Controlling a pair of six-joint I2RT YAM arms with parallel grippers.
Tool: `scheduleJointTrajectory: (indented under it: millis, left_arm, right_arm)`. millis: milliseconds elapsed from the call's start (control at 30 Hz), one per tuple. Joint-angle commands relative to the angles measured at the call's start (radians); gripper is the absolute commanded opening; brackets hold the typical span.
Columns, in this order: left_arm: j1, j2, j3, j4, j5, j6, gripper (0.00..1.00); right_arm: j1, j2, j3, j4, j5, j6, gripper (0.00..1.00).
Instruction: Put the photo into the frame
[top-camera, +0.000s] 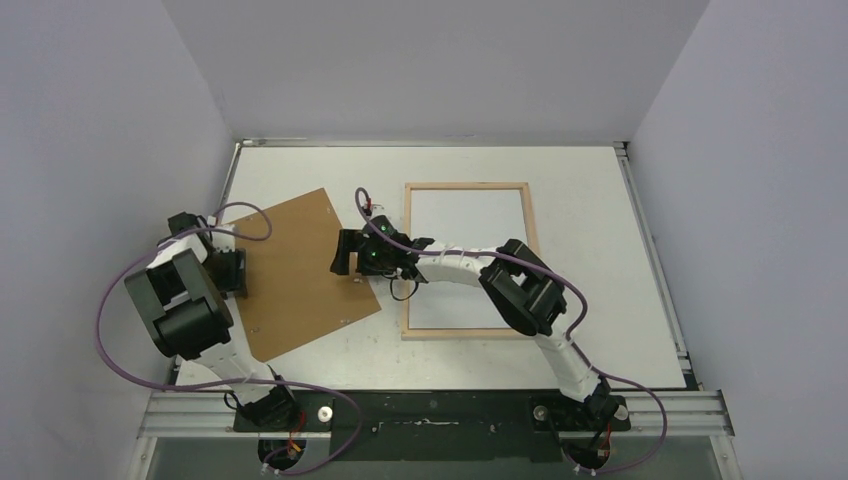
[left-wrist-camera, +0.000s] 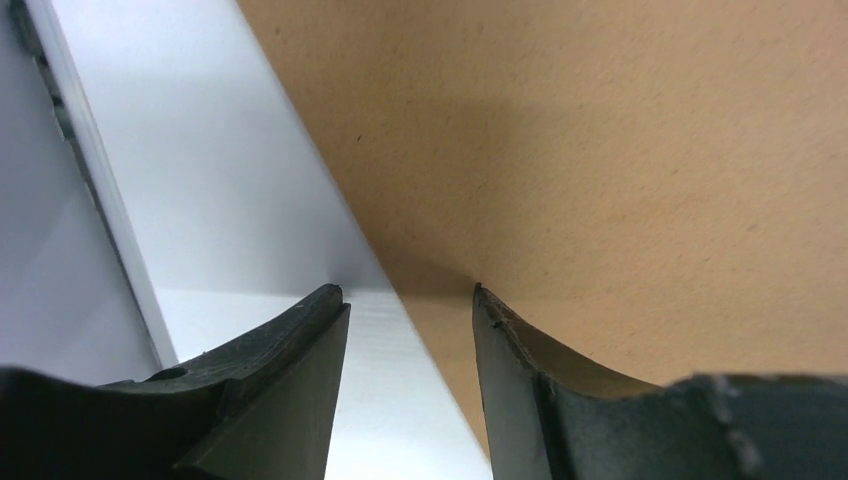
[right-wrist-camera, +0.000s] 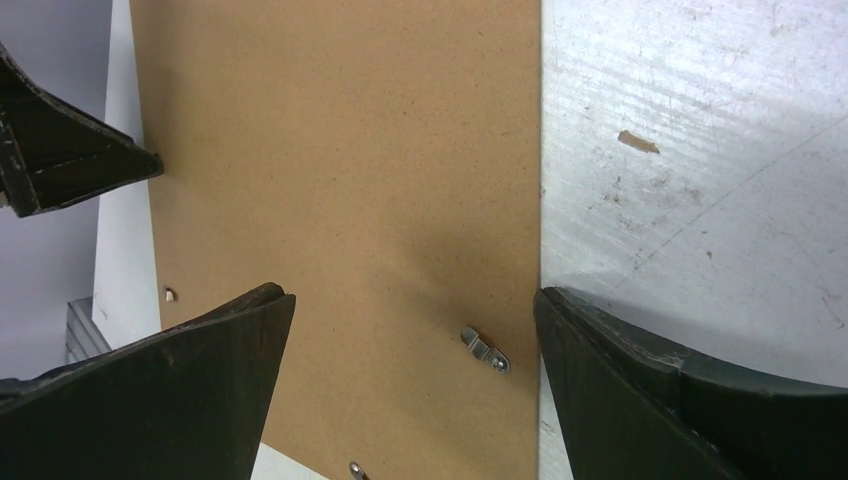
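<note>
Plain white rectangle, apparently the photo (top-camera: 467, 215) white back up, fills the thin light-wood rectangular frame (top-camera: 466, 186), flat on the white table (top-camera: 600, 250) right of centre. Left of it lies a tilted brown fibreboard panel (top-camera: 300, 270) with a small metal clip (right-wrist-camera: 485, 350). Right gripper (right-wrist-camera: 415, 380) sits at the panel's right edge, jaws spread wide, holding nothing. Left gripper (left-wrist-camera: 410, 300) straddles its left edge, jaws partly apart.
</note>
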Motion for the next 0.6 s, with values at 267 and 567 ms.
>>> scheduleJointTrajectory:
  millis: [267,567]
  left_arm:
    - [-0.099,0.096,0.029,0.075,0.096,-0.04,0.44]
    - [-0.134,0.086,0.059,0.038,0.175,0.008,0.46]
  right_arm:
    - [0.009,-0.143,-0.058,0.049,-0.085,0.138,0.95]
    - [0.003,-0.161,-0.043,-0.044,-0.013,0.113,0.94]
